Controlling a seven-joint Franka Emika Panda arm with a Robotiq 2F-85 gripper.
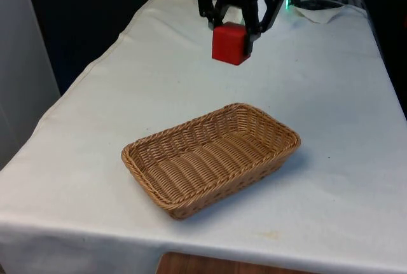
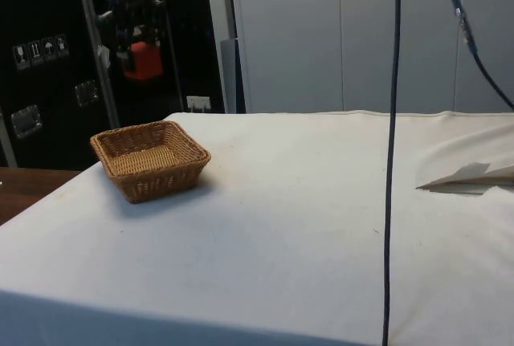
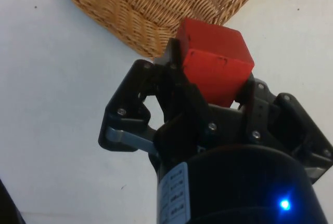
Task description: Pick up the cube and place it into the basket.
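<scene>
Above the white cloth (image 1: 331, 96), well off the surface, I read the gripper (image 1: 236, 27) clamped on the red cube (image 1: 229, 43); the fingers (image 3: 179, 86) press its two sides in the wrist view. The wicker basket (image 1: 267, 121) sits on the cloth, nearer the front camera, nothing in it. Cloth smooth, creased at one end. Dark cabinets (image 2: 48, 65) and pale wall panels (image 2: 321, 33) stand behind.

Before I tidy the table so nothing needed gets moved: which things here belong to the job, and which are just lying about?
Job:
- red cube, held in the claw above the table
- wicker basket, empty

Lying about:
- crumpled white cloth or paper at the table's far end
- hanging black cable
</scene>
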